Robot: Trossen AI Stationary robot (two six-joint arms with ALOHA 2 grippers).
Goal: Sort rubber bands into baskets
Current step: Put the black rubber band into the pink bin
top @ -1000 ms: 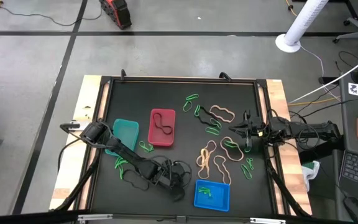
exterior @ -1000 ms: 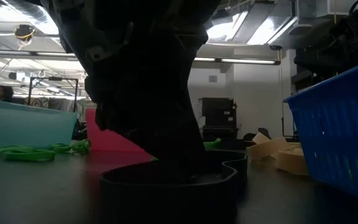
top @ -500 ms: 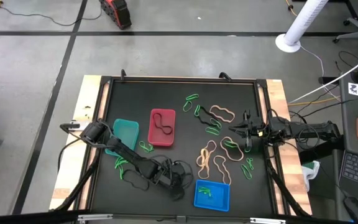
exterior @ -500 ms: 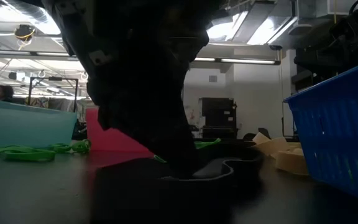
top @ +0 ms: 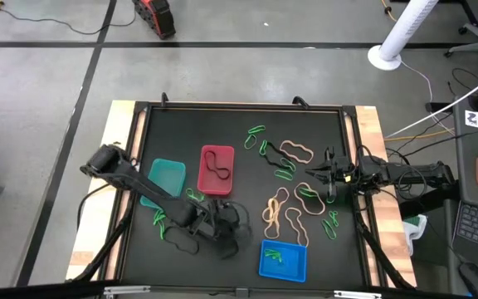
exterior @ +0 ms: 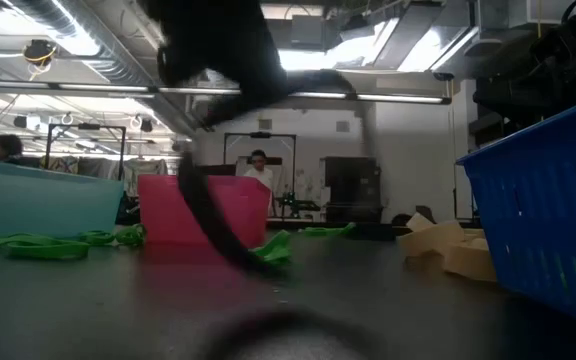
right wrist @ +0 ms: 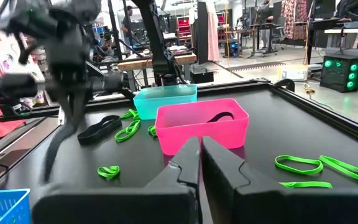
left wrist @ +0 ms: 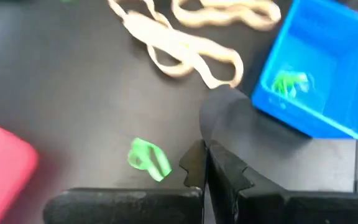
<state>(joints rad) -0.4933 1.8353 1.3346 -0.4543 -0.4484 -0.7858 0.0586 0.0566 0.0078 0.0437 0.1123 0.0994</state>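
My left gripper is raised over the table's near middle and shut on a black rubber band; that gripper also shows in the right wrist view. The band hangs below the gripper. The teal basket, the red basket with a black band inside and the blue basket with green bands stand on the mat. Green and tan rubber bands lie loose at the right. My right gripper waits shut at the right edge. My left gripper pinches the black rubber band's upper part between its two shut fingers, which slant down from the table's left. The band hangs slack below the fingers; its lower end is close to the mat, and whether it touches I cannot tell.
A second black band and green bands lie on the mat near the teal basket. A small green band lies below the left gripper. Tan bands lie just beyond the blue basket. A raised frame edges the mat.
My left gripper has risen from the mat and drawn back a little toward the left. It has taken the black band up with it: the band lay flat under the fingers and now hangs slack below them.
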